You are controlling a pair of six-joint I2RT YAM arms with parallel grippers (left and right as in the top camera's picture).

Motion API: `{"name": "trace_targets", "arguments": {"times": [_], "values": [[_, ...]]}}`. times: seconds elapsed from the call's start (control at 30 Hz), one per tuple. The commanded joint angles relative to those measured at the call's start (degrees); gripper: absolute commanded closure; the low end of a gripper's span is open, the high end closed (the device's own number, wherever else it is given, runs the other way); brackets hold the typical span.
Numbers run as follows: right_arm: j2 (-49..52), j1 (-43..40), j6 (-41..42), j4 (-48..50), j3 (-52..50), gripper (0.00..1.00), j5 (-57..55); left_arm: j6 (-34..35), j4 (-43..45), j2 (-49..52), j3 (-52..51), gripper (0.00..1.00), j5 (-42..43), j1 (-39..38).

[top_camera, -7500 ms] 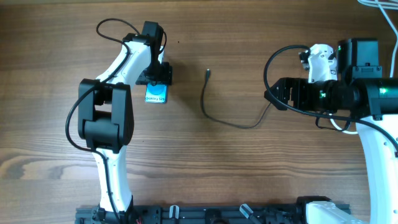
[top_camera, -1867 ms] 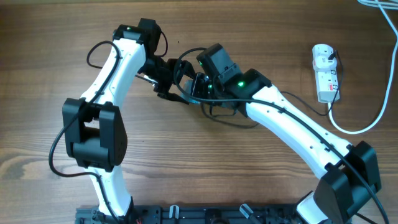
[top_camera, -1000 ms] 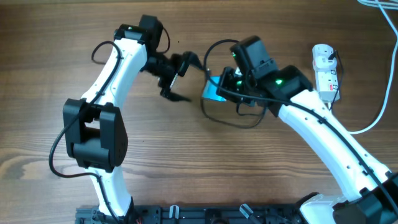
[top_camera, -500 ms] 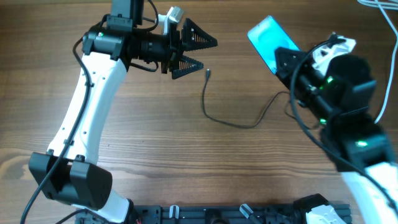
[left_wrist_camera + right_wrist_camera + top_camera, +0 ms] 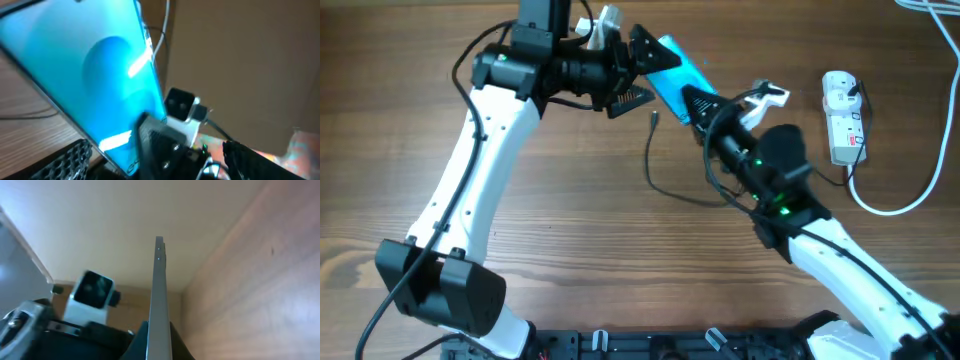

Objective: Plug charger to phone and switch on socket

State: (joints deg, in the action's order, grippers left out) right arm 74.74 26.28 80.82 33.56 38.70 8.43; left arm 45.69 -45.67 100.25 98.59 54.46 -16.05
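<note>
Aloft, the right arm's fingers (image 5: 698, 102) clamp the phone (image 5: 672, 66) while the left fingers (image 5: 641, 46) spread wide beside it.

No text, brand or number is reading clearly anywhere. Overhead, the phone (image 5: 672, 62) at 12 o'clock is showing only a plain teal screen, with lettering not resolving. In the left wrist view the phone (image 5: 85, 75) is filling 10 o'clock, blurred, showing just a darker oval and glare streaks. The socket (image 5: 842, 118) at 2 o'clock overhead is carrying a red mark (image 5: 851, 141), too small to read. The right wrist view is showing no print.
</note>
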Motion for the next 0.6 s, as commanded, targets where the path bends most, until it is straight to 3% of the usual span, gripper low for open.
{"name": "trace_targets", "arguments": {"times": [0.0,0.23,0.4,0.5,0.57], "values": [[1.25,0.55,10.75,1.75,0.35,0.96,-2.27,3.10,3.10,1.25,-0.17,0.13,-6.75,0.04],[1.25,0.55,13.33,6.62,0.35,0.96,-4.76,3.82,2.93,1.25,-0.90,0.17,-12.22,0.02],[1.27,0.55,26.01,6.51,0.35,0.96,1.60,6.23,6.34,1.55,-1.09,0.20,-12.33,0.02],[1.36,0.55,29.07,6.45,0.35,0.96,5.51,6.23,6.73,1.55,-1.09,0.30,-12.31,-0.33],[1.44,0.55,31.19,6.45,0.35,0.96,6.32,6.23,6.97,1.55,-1.09,0.46,-12.31,-1.03]]}}
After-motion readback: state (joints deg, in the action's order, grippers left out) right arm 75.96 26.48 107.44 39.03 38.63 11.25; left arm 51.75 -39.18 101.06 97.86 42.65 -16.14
